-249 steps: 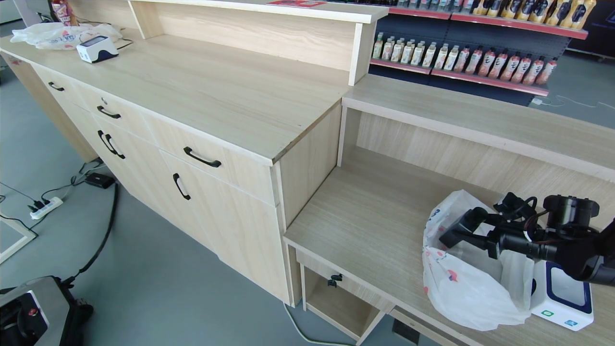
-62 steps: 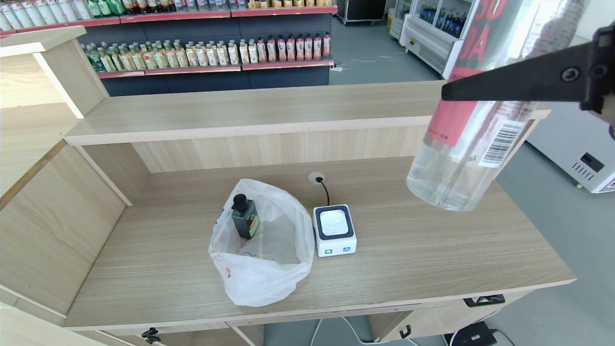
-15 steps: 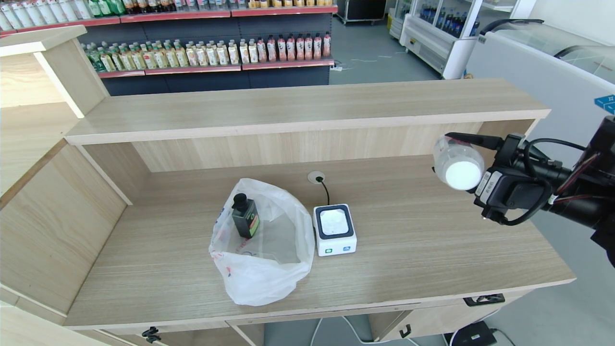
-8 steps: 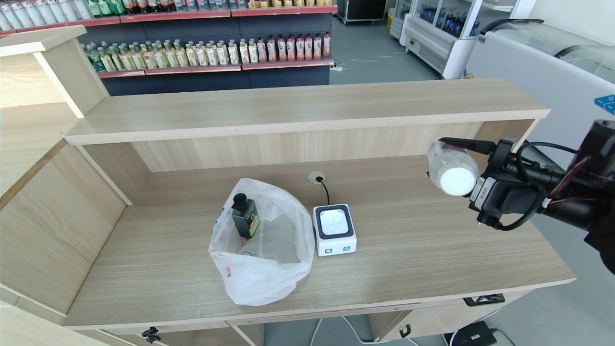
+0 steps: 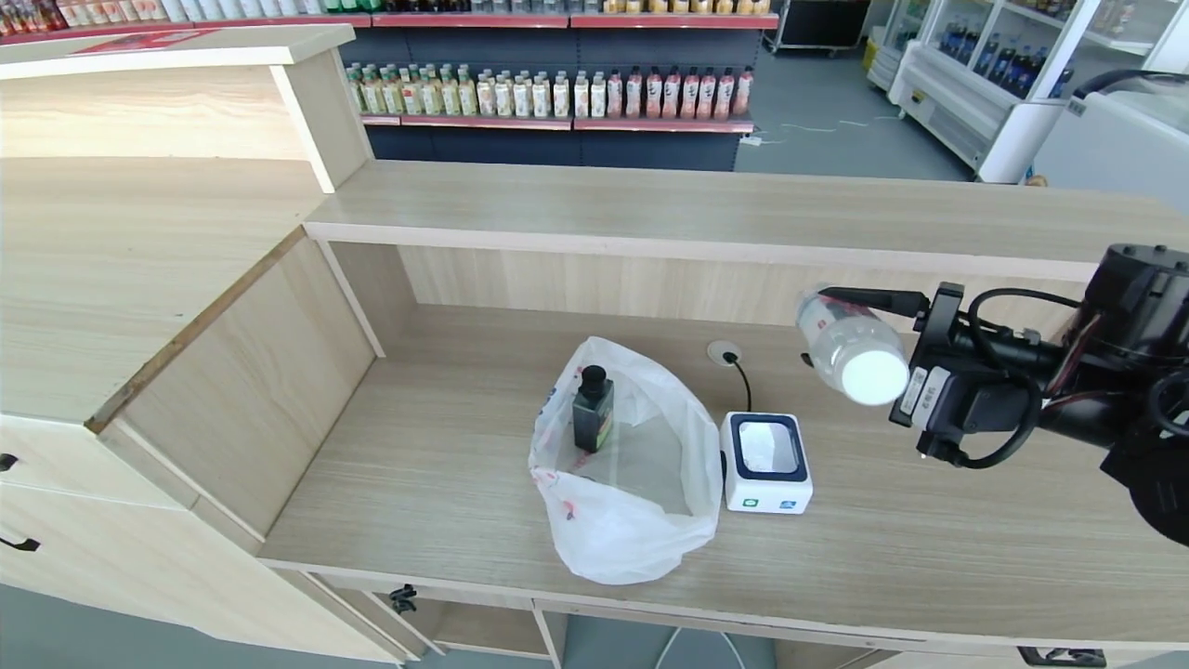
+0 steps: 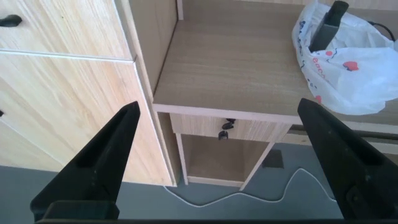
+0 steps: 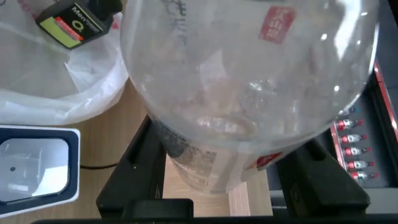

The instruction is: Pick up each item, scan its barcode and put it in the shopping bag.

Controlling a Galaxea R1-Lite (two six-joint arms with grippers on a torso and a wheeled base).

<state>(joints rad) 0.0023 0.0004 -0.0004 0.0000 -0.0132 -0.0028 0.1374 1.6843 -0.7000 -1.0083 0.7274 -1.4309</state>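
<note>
Clear plastic bottle (image 5: 850, 348), white-capped, red-labelled, lies sideways, clamped in the right gripper (image 5: 816, 325) above the pale wooden counter (image 5: 446, 465), right of the white scanner box (image 5: 766, 460). Label's mostly out of sight. Left gripper (image 6: 217, 106) gapes wide by the cabinet fronts (image 6: 62, 37). Drink shelves (image 5: 557, 93) behind.

No print reads clearly from where I stand. The clear bottle (image 5: 850, 348), up right of the scanner (image 5: 766, 462), carries a red label patch. Left of the scanner, the dark bottle (image 5: 593, 420) wears a green, red and yellow label, and the bag (image 5: 632, 539) has red printing.
</note>
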